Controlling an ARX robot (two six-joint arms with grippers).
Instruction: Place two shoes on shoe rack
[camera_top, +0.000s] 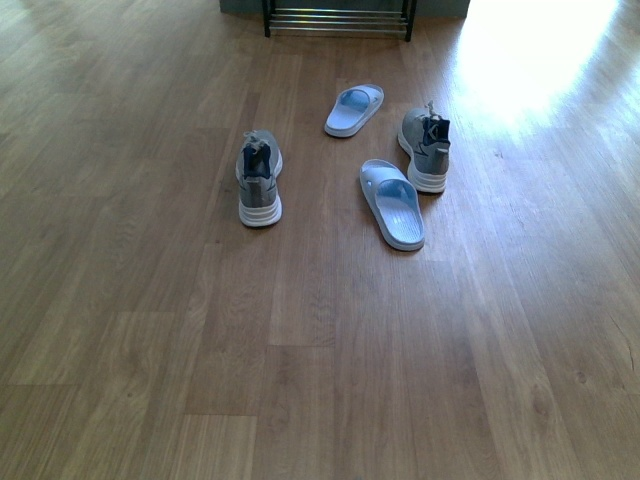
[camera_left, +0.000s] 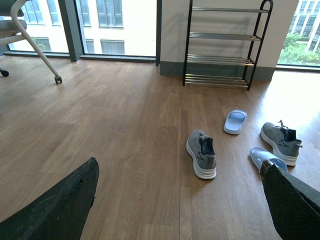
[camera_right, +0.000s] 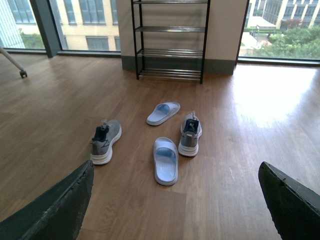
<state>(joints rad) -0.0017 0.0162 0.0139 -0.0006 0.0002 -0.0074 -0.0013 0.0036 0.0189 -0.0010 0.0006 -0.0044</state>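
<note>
Two grey knit shoes with white soles stand on the wood floor, heels toward me: the left shoe (camera_top: 259, 179) (camera_left: 201, 153) (camera_right: 105, 141) and the right shoe (camera_top: 426, 148) (camera_left: 281, 142) (camera_right: 190, 133). The black-framed shoe rack (camera_top: 339, 18) (camera_left: 223, 45) (camera_right: 171, 40) with silver rod shelves stands against the far wall. My left gripper (camera_left: 182, 200) is open, well short of the left shoe, with bare floor between its dark fingers. My right gripper (camera_right: 175, 202) is also open, nothing between its fingers. Neither arm shows in the front view.
Two light blue slides lie between the shoes: one (camera_top: 354, 109) (camera_right: 163, 113) farther off, one (camera_top: 392, 202) (camera_right: 165, 160) nearer, beside the right shoe. An office chair's wheeled leg (camera_left: 45, 55) stands far left. Windows line the far wall; sun glare (camera_top: 530, 50) falls on the floor.
</note>
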